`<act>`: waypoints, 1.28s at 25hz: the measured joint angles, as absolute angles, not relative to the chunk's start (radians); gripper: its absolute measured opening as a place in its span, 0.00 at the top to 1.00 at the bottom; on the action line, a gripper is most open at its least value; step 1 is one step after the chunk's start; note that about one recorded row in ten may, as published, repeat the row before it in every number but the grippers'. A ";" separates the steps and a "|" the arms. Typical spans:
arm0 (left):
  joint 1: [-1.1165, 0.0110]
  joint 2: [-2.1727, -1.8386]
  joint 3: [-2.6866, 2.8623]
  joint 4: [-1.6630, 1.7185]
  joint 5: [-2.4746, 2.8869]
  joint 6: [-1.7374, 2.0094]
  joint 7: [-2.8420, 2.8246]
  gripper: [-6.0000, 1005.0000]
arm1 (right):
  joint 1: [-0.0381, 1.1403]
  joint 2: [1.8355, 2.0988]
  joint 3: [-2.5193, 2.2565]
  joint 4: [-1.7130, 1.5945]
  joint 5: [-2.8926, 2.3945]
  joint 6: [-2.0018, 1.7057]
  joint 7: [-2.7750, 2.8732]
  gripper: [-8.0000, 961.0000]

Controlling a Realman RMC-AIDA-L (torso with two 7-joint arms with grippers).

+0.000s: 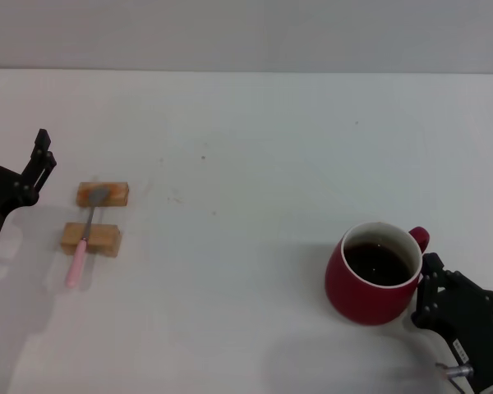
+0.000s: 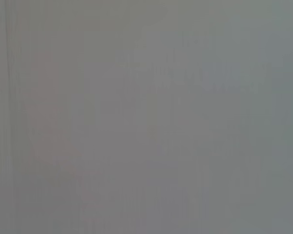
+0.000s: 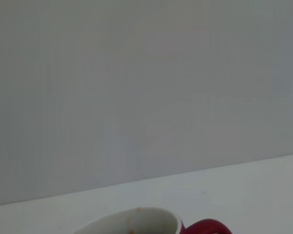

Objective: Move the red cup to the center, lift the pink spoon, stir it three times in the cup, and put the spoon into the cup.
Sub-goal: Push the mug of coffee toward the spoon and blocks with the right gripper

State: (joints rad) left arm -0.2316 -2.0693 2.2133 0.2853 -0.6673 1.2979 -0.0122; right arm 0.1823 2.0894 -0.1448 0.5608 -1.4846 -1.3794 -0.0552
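The red cup [image 1: 363, 287] stands on the white table at the right front, with dark liquid inside and its handle [image 1: 420, 239] turned to the far right. My right gripper [image 1: 426, 289] sits right against the cup's right side, just below the handle. In the right wrist view only the red cup's white rim [image 3: 136, 219] and handle [image 3: 210, 227] show. The pink spoon [image 1: 83, 242] lies across two tan wooden blocks at the left, its metal bowl on the far block. My left gripper [image 1: 43, 154] is open at the far left edge, beside the blocks.
The far wooden block [image 1: 115, 194] and the near wooden block [image 1: 105, 239] carry the spoon. The white table [image 1: 246, 164] stretches between the blocks and the cup. The left wrist view shows only flat grey.
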 joint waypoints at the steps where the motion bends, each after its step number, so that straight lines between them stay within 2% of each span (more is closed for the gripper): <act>1: -0.232 -2.069 2.213 0.285 -0.667 1.298 -0.012 0.16 | 0.185 2.089 -0.145 0.561 -1.485 -1.379 -0.055 0.99; 32: -0.231 -2.069 2.209 0.285 -0.667 1.302 -0.012 0.16 | 0.292 2.089 -0.143 0.571 -1.497 -1.290 -0.055 0.99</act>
State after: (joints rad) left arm -0.2314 -2.0693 2.2088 0.2853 -0.6673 1.3018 -0.0122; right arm 0.2916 2.0893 -0.1426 0.5715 -1.4972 -1.2896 -0.0552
